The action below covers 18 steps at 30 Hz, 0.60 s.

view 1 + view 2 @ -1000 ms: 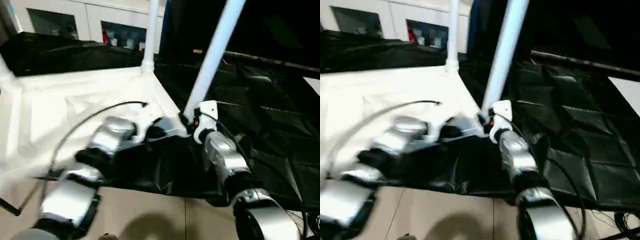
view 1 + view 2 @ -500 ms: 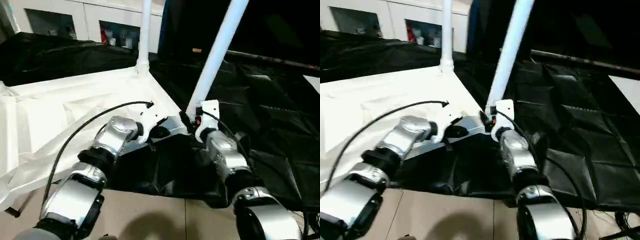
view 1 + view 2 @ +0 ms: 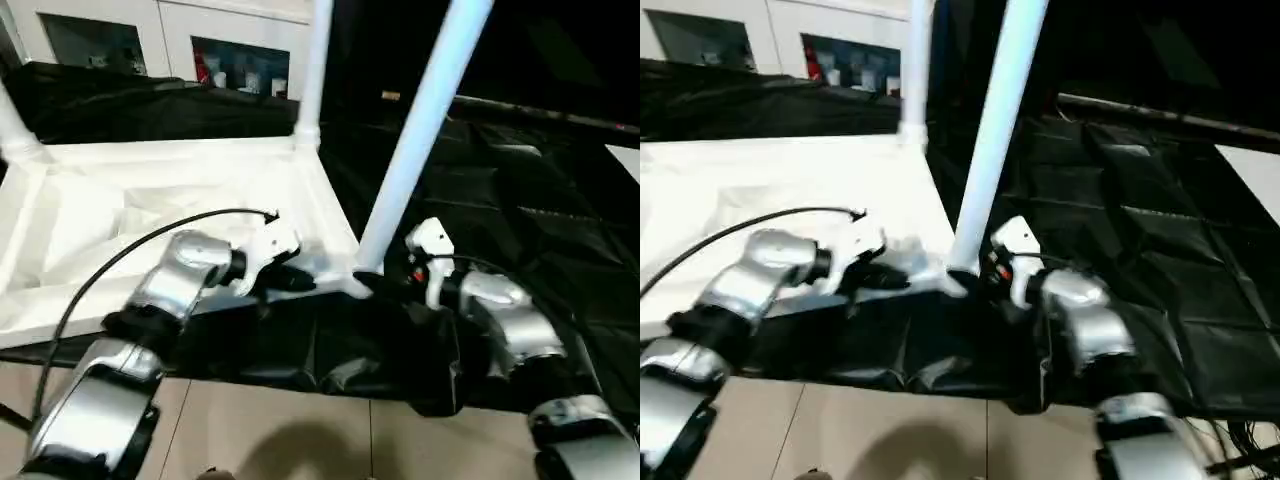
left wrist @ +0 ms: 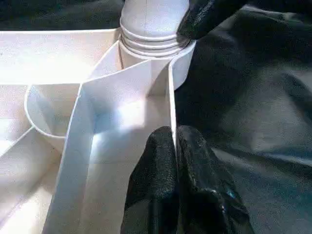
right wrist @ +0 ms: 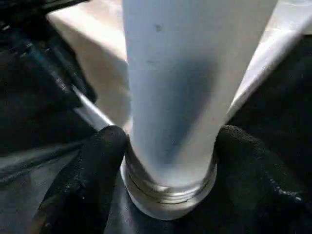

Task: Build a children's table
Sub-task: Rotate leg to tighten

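Pinching the thin side wall of the upturned tabletop (image 4: 122, 117), the left gripper (image 4: 174, 146) has its fingers pressed together on that rim, a short way from the corner socket. At that corner stands a white leg (image 5: 190, 87), and the right gripper (image 5: 168, 146) straddles its ringed base, black fingers (image 5: 97, 161) spread against either side. Another leg (image 3: 312, 70) rises at the far corner.

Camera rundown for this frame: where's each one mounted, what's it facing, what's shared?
Head stereo pair: looks forward and down at the tabletop; both silver forearms show.
Left wrist: along the left gripper, its fingers pinching the tabletop's rim.
Right wrist: along the right gripper, its fingers either side of the near leg.
Shared: near leg's ribbed base in its corner socket.
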Motion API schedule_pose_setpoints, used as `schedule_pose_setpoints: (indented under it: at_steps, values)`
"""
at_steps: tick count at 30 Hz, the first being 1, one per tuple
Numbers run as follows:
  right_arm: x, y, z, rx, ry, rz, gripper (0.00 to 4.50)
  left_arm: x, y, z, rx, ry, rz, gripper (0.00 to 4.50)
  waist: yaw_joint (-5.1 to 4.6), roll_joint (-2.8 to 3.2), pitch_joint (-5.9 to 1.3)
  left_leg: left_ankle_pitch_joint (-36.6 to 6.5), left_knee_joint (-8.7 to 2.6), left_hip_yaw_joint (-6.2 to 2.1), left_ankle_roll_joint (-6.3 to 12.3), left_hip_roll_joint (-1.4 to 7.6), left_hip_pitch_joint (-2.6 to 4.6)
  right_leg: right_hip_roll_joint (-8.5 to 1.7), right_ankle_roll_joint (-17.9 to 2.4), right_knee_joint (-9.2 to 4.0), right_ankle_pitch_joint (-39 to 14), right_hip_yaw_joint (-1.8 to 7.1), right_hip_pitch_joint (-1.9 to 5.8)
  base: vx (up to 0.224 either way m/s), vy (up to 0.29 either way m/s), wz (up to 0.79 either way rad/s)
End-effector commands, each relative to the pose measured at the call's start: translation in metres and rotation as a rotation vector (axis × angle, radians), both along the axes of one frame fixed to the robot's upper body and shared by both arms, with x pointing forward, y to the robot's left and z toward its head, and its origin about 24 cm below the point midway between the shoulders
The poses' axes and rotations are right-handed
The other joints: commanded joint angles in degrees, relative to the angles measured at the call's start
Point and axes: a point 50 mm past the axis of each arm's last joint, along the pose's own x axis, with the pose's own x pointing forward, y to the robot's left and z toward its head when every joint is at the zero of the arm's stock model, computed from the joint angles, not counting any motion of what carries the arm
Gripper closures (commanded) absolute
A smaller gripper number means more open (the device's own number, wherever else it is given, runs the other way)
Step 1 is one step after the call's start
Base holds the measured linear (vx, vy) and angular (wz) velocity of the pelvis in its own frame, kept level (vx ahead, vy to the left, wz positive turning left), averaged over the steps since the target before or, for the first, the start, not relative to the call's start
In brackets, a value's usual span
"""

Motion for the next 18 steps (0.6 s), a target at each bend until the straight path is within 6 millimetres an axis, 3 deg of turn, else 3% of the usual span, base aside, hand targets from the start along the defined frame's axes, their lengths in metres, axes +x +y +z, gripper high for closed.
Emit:
schedule_pose_setpoints:
  at_steps: [1,6,18]
  values:
    - [-0.0029,-0.0029,-0.0004,0.011,0.019,0.023,1.58,-0.0117,-0.0037,-0.0143,-0.004,0.086,-0.053,4.5,0.06,0.36,-3.56,-6.49,-3.07,0.95,3.77,0.4,-0.21,-4.07,-13.5,-3.82,-2.53,2.76,3.42,0.0,0.0,0.0]
    - [-0.004,-0.0035,0.0008,0.021,0.033,0.052,1.93,-0.0155,-0.0001,-0.014,-0.015,0.096,-0.065,4.5,0.12,0.49,-3.47,-6.95,-3.15,0.9,3.35,0.43,-0.26,-4.16,-12.77,-3.97,-5.06,2.75,3.37,0.0,0.0,0.0]
    - [-0.0088,0.0001,-0.0059,0.055,0.057,0.058,2.08,-0.0139,-0.0015,-0.0135,-0.022,0.093,-0.025,4.5,0.16,0.57,-3.68,-5.03,-2.95,0.96,3.62,0.29,-0.26,-4.0,-13.04,-3.63,-2.02,2.73,3.48,0.0,0.0,0.0]
